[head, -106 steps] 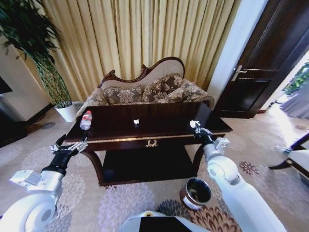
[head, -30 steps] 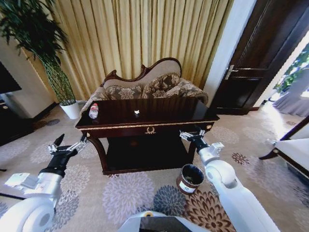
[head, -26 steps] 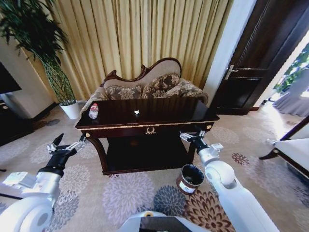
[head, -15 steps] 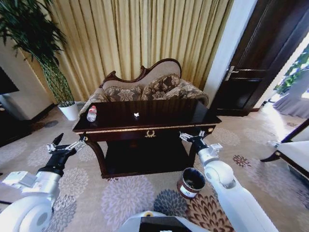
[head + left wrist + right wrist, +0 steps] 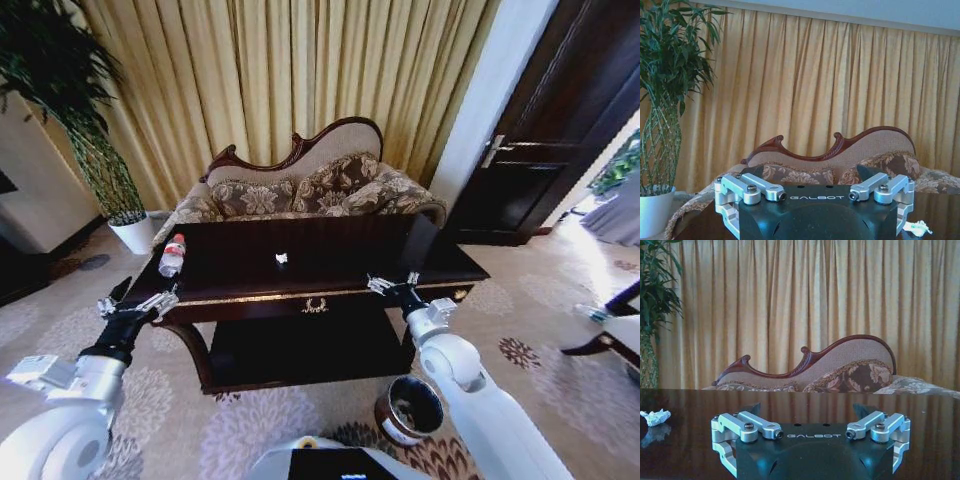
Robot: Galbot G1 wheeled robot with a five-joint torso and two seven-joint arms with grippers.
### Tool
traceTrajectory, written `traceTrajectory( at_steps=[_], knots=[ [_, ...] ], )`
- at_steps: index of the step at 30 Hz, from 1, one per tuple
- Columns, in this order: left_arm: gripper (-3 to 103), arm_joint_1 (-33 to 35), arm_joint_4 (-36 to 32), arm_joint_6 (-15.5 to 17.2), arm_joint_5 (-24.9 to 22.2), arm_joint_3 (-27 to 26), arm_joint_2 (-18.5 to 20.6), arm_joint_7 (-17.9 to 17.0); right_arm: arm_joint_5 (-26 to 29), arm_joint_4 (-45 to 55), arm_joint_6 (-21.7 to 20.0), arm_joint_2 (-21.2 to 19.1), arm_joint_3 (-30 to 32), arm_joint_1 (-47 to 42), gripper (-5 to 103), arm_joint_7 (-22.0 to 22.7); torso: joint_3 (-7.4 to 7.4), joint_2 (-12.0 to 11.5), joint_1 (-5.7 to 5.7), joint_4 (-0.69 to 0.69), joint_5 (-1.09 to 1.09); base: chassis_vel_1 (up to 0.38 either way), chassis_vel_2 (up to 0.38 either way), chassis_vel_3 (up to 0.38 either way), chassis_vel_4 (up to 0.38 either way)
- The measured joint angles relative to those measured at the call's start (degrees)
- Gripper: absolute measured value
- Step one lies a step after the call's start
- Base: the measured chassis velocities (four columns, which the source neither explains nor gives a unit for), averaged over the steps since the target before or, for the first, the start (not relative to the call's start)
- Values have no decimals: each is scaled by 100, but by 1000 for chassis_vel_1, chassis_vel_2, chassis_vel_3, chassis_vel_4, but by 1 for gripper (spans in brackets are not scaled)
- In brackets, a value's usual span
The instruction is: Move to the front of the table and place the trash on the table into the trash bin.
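Head view: dark glossy table (image 5: pixel 330 262) with gold edge trim sits in front of the robot, patterned sofa (image 5: pixel 310 185) just behind it, yellow curtain (image 5: pixel 290 70) at the far wall. Plastic bottle (image 5: pixel 173 254) with red cap lies on the table's far left corner. 1 small white paper scrap (image 5: pixel 282 258) sits near the table's middle, well apart from the bottle. Trash bin (image 5: pixel 409 408) stands on the carpet at the near right, below the table's right end and beside the right arm.

Left gripper (image 5: pixel 135 302) is held at the table's near left corner, fingers spread wide, nothing between them. Right gripper (image 5: pixel 391 285) is held at the table's near edge, right of the gold emblem, fingers also spread wide and empty.

Left wrist view: left gripper (image 5: pixel 815 196) open and empty, sofa back ahead, potted plant (image 5: pixel 660 100) off to 1 side, scrap (image 5: pixel 918 228) on the table top.

Right wrist view: right gripper (image 5: pixel 812 433) open and empty over the table top, scrap (image 5: pixel 655 416) on the table off to the side, sofa behind.
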Motion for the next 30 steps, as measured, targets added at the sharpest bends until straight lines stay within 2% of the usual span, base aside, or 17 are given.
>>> traceTrajectory(
  at_steps=[8,15,20,23,24,26,27,28,29,30],
  knots=[
    [100,33,-6,-8,18,4,-39,4,140,93,-79,-212,-418,114,100,-65,-2,2,-3,0,1,-19,19,23,-17],
    [100,109,-23,-9,150,-2,-140,5,666,-175,-242,-835,-1039,803,100,-27,-1,3,-4,0,2,0,0,0,0],
    [100,171,-51,-12,245,16,-218,3,886,-378,-268,-1120,-1429,1267,100,-52,-1,3,-4,1,1,0,0,0,0],
    [100,204,-56,-9,271,-5,-251,-60,1299,-525,-421,-1355,-1894,1842,100,-44,-1,3,-4,0,0,0,0,0,0],
    [100,204,-56,-9,271,-5,-251,-60,1299,-525,-421,-1355,-1894,1842,100,-44,-1,3,-4,0,0,0,0,0,0],
    [100,253,-56,3,271,-63,-297,-96,1755,-602,-660,-1465,-2278,2379,100,74,-1,2,-3,0,0,0,0,0,0],
    [100,253,-56,3,271,-63,-297,-96,1755,-602,-660,-1465,-2278,2379,100,74,-1,2,-3,0,0,0,0,0,0],
    [100,314,-57,6,271,-93,-333,-104,2053,-649,-791,-1493,-2551,2740,100,150,-1,2,-2,1,0,0,0,0,0],
    [100,314,-57,6,271,-93,-333,-104,2053,-649,-791,-1493,-2551,2740,100,150,-1,2,-2,1,0,0,0,0,0],
    [100,366,-57,7,271,-120,-357,-107,2216,-721,-867,-1491,-2820,3079,100,216,-1,2,-2,1,0,0,0,0,0]
  ],
)
